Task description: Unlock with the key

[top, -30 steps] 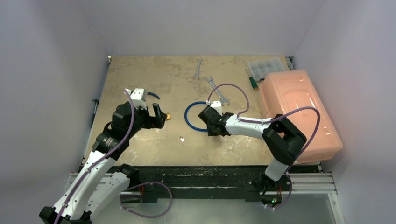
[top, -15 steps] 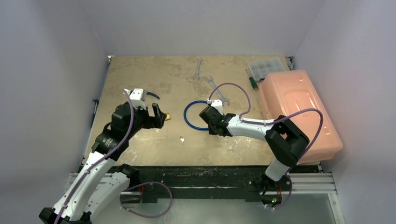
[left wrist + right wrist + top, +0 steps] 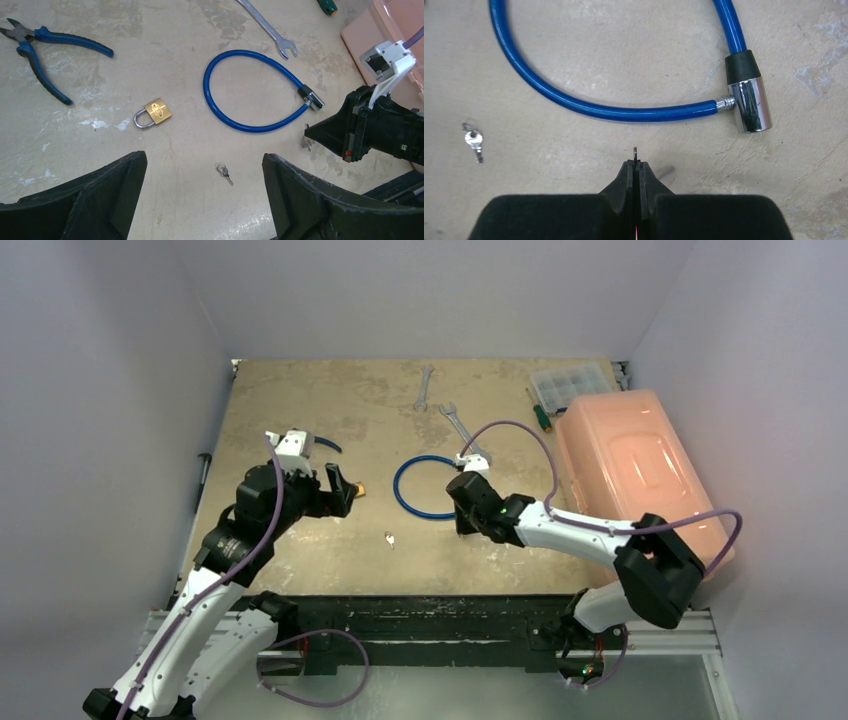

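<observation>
My right gripper (image 3: 638, 165) is shut on a small silvery key (image 3: 635, 150); only the blade tip sticks out past the fingertips. It hovers just short of the blue cable lock (image 3: 589, 107) and its chrome lock barrel (image 3: 751, 107). In the left wrist view the held key (image 3: 306, 144) hangs at the right gripper's (image 3: 309, 136) tip. A second small key (image 3: 223, 171) on a ring lies loose on the table, also seen as a pale speck (image 3: 389, 537). The brass padlock (image 3: 153, 113) lies shut farther left. My left gripper (image 3: 201, 160) is open above the table, holding nothing.
Blue-handled pliers (image 3: 40, 55) lie at the left. Two wrenches (image 3: 425, 385) (image 3: 462, 430) lie at the back. A pink plastic bin (image 3: 640, 470) fills the right side, with a clear organiser box (image 3: 570, 385) and a green screwdriver (image 3: 540, 412) behind it.
My right gripper has shut on the key, and the right arm has shifted a little right and toward the near edge. The left arm has stayed put.
</observation>
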You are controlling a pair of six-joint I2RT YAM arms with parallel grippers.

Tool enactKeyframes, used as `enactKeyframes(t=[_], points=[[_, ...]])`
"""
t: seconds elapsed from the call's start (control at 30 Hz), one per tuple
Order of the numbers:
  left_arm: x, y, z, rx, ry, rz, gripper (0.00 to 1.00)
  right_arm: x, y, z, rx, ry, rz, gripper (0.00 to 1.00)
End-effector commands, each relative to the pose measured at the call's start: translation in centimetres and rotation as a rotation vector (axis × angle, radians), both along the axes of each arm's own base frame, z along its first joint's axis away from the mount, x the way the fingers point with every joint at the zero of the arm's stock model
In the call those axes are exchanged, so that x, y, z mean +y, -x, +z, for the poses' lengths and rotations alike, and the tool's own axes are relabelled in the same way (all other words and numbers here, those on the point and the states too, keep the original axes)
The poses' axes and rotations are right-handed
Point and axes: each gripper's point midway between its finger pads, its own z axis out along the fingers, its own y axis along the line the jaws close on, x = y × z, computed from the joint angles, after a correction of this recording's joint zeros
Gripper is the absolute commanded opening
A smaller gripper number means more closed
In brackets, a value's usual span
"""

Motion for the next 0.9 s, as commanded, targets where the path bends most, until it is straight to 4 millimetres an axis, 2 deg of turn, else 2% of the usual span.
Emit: enactKeyframes(t=[0.0,0.17,0.3,0.47,0.6,0.73,0.87], points=[[-1.6,0.2,1.2,-0.044,0.034,-0.091,0.92,1.5,-0.2,2.6,-0.075,-0.118,0.051,0.0],[-2.8,0.4,1.1,0.002,0.077,-0.135,0.89,2.4,0.2,5.0,-0.14,-0.214,0.119,0.0],[-5.3,1.3,0.7,0.102,0.244,-0.18,0.85,3.6,1.1,7.2,-0.189,-0.296,0.23,0.0],[-6.7,1.5,1.3,0.201,0.399,-0.157,0.83,4.3,2.1,9.5,-0.259,-0.324,0.32,0.0],[-7.3,1.4,1.7,0.25,0.484,-0.124,0.79,5.1,3.3,10.3,-0.334,-0.29,0.359,0.0],[-8.1,1.7,2.1,0.287,0.541,-0.127,0.76,6.9,4.9,11.0,-0.435,-0.272,0.402,0.0],[-8.1,2.2,1.2,0.332,0.577,-0.09,0.73,8.4,6.8,10.9,-0.505,-0.246,0.46,0.0]])
